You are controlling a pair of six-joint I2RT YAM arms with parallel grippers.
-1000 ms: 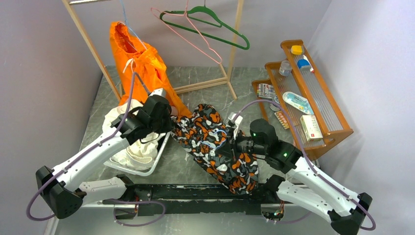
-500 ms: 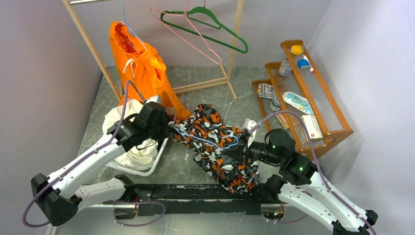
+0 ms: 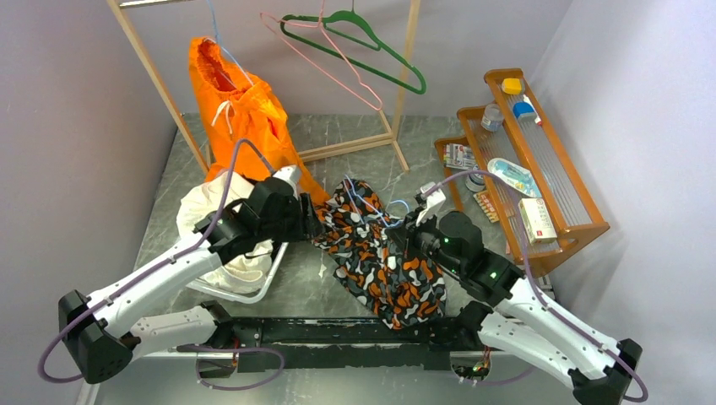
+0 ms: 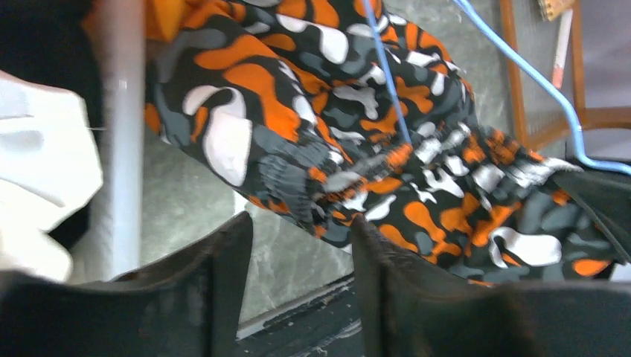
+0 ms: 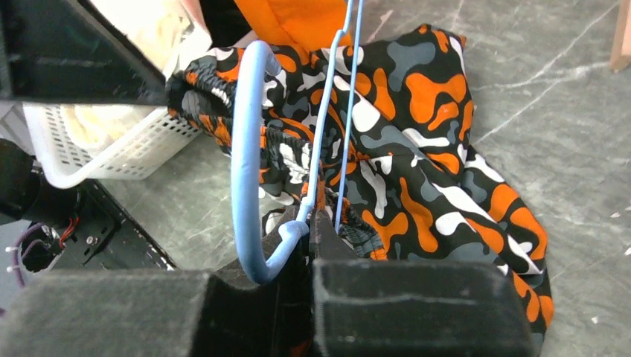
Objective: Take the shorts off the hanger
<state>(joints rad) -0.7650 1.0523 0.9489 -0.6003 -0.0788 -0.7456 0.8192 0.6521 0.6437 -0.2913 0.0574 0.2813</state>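
Since the earlier frame the left gripper has spread its jaws beside the patterned garment. The right gripper pinches a blue hanger. The orange shorts hang on the rack, untouched, while the patterned garment's removal from the blue hanger appears under way.

Orange shorts: thin, creased cloth with a faint sheen; patterned garment: soft matt printed cloth, puckered along its elastic band. Blue hanger: smooth, glossy coated wire; basket: white perforated plastic, matt. Table: smooth grey veined stone-look surface; clothes rail: bare pale wood; shelf: reddish varnished wood.
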